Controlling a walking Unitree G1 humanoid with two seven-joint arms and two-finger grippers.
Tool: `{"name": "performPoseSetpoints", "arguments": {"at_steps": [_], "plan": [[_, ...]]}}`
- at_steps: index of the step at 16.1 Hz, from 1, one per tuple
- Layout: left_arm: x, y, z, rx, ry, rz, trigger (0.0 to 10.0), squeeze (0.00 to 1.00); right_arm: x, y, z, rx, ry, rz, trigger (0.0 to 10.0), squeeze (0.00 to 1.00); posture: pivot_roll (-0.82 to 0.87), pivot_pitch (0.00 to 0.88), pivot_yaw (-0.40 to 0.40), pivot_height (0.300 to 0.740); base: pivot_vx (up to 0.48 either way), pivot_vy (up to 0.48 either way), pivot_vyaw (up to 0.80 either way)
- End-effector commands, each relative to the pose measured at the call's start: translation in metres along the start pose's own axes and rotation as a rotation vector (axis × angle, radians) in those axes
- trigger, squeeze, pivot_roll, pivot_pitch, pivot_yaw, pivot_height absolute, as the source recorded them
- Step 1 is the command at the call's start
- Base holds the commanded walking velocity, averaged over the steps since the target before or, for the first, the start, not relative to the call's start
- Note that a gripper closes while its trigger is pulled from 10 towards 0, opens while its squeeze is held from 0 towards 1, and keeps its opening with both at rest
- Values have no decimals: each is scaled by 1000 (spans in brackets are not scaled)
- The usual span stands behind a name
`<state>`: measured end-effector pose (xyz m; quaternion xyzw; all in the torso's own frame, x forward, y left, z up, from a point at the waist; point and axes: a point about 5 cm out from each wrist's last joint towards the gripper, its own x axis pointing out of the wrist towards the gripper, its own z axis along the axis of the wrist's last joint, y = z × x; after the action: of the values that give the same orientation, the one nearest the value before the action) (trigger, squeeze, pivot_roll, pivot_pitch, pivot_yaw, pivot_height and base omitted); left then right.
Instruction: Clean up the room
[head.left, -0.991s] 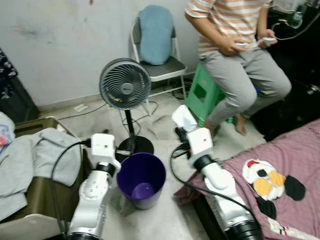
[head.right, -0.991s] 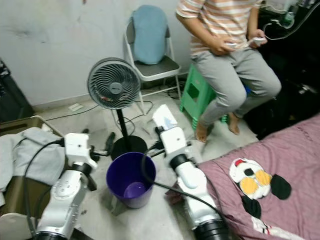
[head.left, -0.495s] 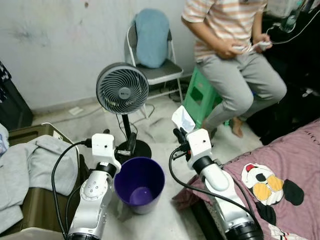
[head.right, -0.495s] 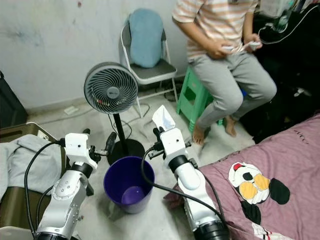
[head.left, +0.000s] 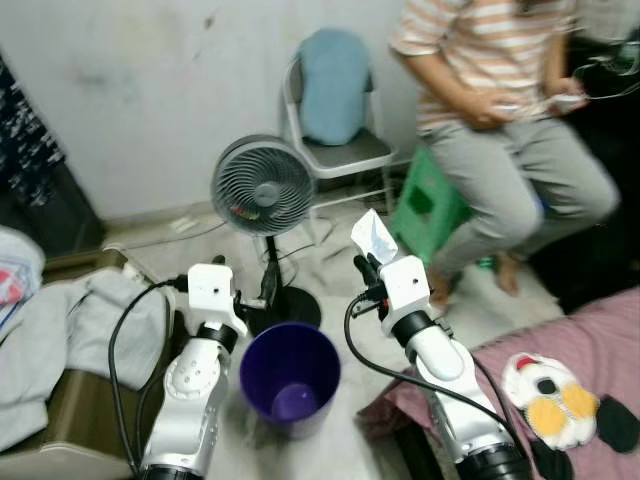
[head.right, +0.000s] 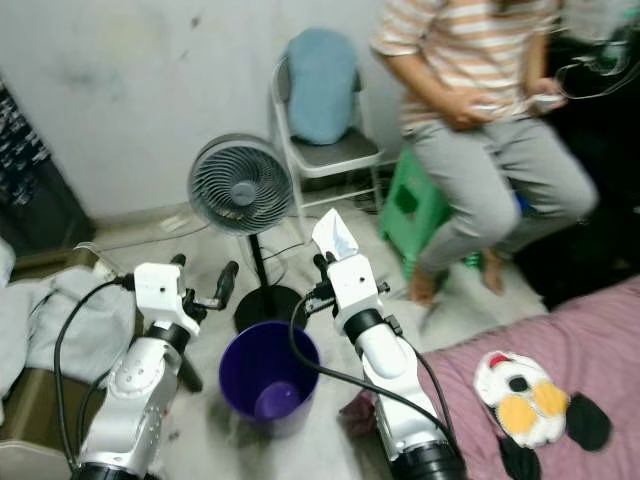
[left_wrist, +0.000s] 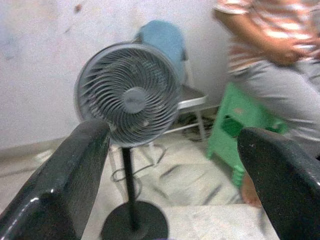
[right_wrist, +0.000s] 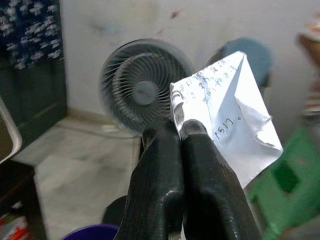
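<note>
r gripper (head.right: 322, 262) clamped on paper scrap (head.right: 335, 236), just past purple bin (head.right: 268, 374) rim | l gripper (head.right: 200, 283) wide, empty | risk: blurry, prob drops outside bin

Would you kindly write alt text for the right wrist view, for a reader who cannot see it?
The right gripper, its two black fingers shut, pinches a crumpled piece of paper bearing handwriting. Behind it stand a blurred grey fan and a white wall.
</note>
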<state>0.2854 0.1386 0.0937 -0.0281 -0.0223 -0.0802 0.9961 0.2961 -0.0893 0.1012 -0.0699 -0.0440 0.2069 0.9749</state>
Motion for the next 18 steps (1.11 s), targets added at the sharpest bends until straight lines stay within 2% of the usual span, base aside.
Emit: {"name": "performPoseSetpoints", "arguments": {"at_steps": [1,2,11,15,18], "plan": [[0,6,1,8,6,11,10000,0,4,2,6,0,-22,5,10000,0,49,0,27,740,0,0,0],[0,6,1,8,7,10,10000,0,4,1,6,-2,-21,1,10000,0,49,0,27,740,0,0,0],[0,6,0,9,12,7,10000,0,5,3,6,-2,-22,4,10000,0,46,0,30,740,0,0,791],[0,5,1,10,9,6,10000,0,5,3,5,-5,-17,9,10000,0,52,0,28,740,0,0,486],[-1,2,2,-4,-3,-21,10000,0,7,3,3,-10,-5,-2,10000,0,59,0,22,740,0,0,0]]}}
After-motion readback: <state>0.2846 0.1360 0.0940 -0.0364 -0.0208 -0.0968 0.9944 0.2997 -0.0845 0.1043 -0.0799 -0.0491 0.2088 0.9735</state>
